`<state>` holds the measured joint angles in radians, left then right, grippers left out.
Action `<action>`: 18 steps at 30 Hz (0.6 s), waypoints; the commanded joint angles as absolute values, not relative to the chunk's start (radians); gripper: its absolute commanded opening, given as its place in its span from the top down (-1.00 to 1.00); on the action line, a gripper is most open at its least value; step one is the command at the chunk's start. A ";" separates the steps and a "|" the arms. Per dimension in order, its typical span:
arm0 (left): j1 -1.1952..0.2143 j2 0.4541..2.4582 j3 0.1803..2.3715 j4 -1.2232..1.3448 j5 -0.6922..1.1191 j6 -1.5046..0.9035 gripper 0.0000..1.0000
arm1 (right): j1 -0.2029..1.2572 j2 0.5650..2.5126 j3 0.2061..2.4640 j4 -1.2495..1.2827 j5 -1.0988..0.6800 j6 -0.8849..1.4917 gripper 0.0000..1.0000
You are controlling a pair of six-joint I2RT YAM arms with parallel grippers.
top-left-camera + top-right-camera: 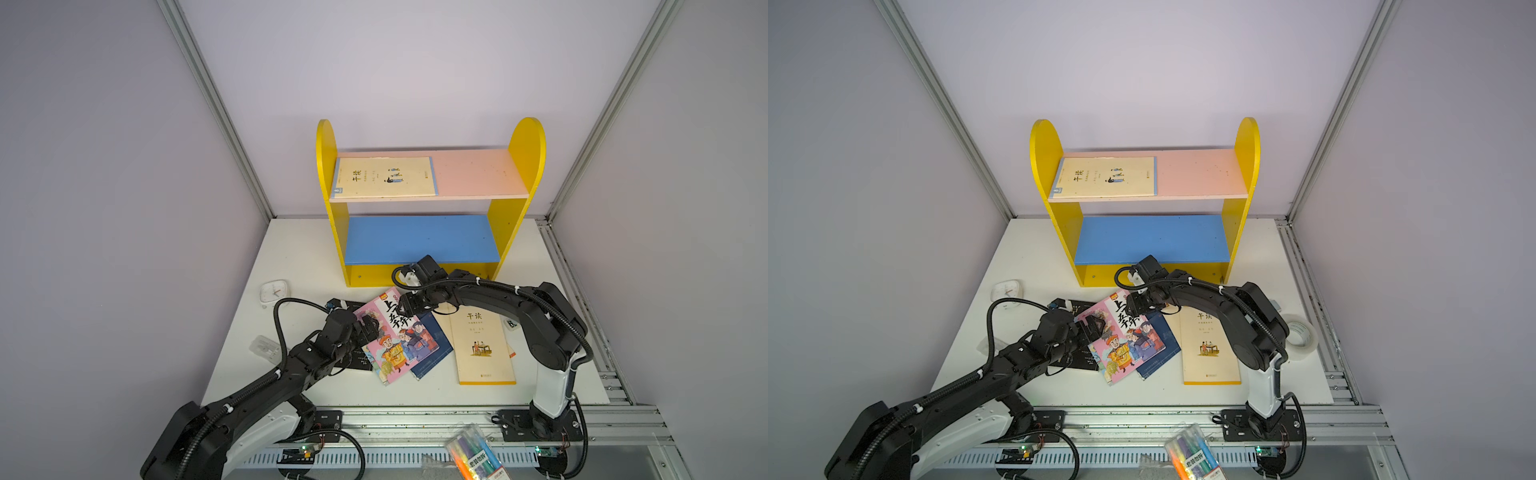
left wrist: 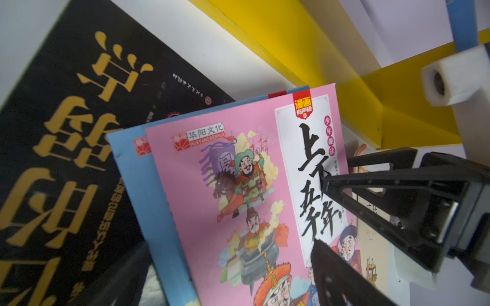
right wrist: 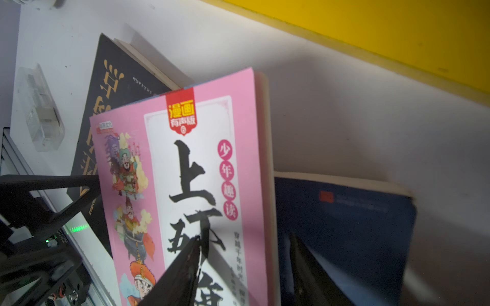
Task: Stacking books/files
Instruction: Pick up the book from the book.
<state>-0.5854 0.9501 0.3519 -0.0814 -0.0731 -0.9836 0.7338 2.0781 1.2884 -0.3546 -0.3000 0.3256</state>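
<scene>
White tabletop [image 1: 303,257] in a grey-walled booth, and bang in the middle lies the pink cartoon book [image 1: 397,338]. It tops a messy pile, with a light-blue book [image 2: 138,190] right under it, a navy book [image 3: 344,238] poking out on the right and a black book [image 2: 66,132] with gold lettering on the left. Its long axis runs from the yellow shelf [image 1: 525,166] back toward the robot. The right gripper [image 1: 404,308] comes in from the right at the far end, jaws apart and straddling the page edge, not pinched yet as far as I can see. The left gripper [image 1: 369,328] sits wide open at the opposite long edge, so my guess is the right one does the grabbing. Count: seven books showing, four of them piled, plus two table cream books [image 1: 484,345] alongside and one shelved cream book [image 1: 386,176] on the top board. Also one clock [image 1: 273,291].
</scene>
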 commanded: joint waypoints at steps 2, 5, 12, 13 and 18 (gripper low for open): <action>-0.585 0.921 0.387 -0.166 -0.086 -0.967 -0.94 | 0.735 2.086 1.301 -0.325 -0.279 0.331 -0.13; -0.587 0.897 0.401 -0.224 -0.104 -0.969 -0.94 | 0.735 2.091 1.305 -0.325 -0.284 0.330 -0.13; -0.586 0.895 0.374 -0.148 -0.095 -0.980 -0.93 | 0.735 2.093 1.310 -0.325 -0.288 0.325 -0.12; -0.586 0.901 0.370 -0.126 -0.089 -0.980 -0.93 | 0.735 2.092 1.311 -0.325 -0.288 0.325 -0.12; -0.586 0.937 0.365 -0.061 -0.071 -0.973 -0.93 | 0.736 2.101 1.317 -0.330 -0.290 0.325 -0.12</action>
